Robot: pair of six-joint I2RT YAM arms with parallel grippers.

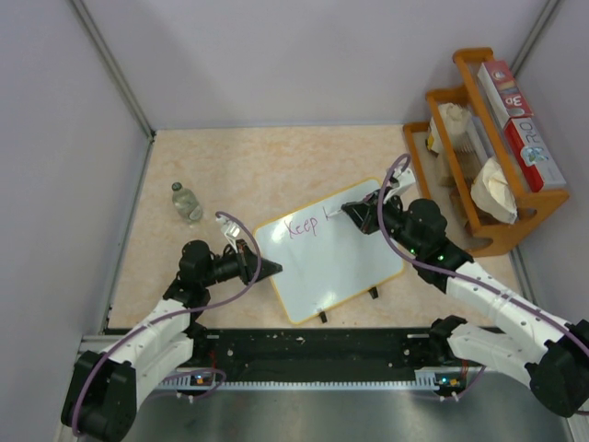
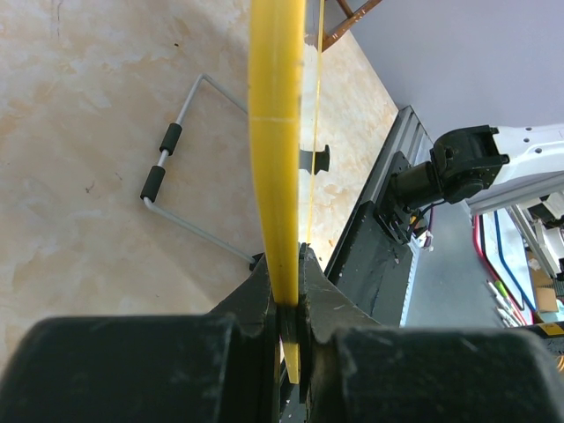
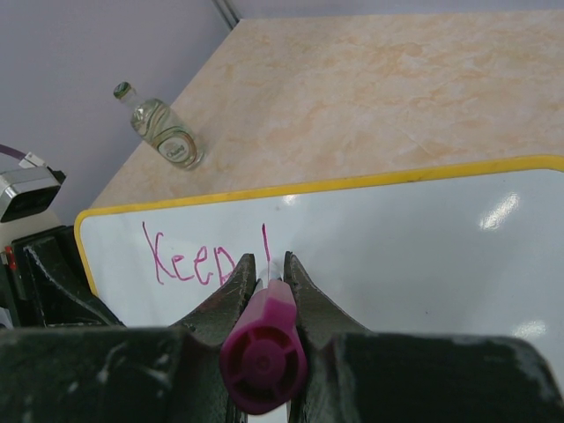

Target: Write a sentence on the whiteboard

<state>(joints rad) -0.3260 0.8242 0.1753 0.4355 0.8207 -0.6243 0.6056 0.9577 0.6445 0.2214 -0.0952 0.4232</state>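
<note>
While clamped, left fingers [image 2: 251, 304]: pinching left rim of whiteboard [image 1: 327, 262]
Right fingers [image 3: 220, 308]: closed around purple marker [image 3: 263, 352], tip at sentence [image 3: 185, 260] "Keep"

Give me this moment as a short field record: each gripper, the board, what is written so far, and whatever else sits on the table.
left gripper: shut on the yellow rim of the whiteboard, partway along its left edge
right gripper: shut on a purple-pink marker, tip at the board
sentence: "Keep" plus one upright stroke of the next word
bottle: small, clear, on the table left of the board
wooden rack: at the table's right edge, holding boxes and pale bundles
</note>
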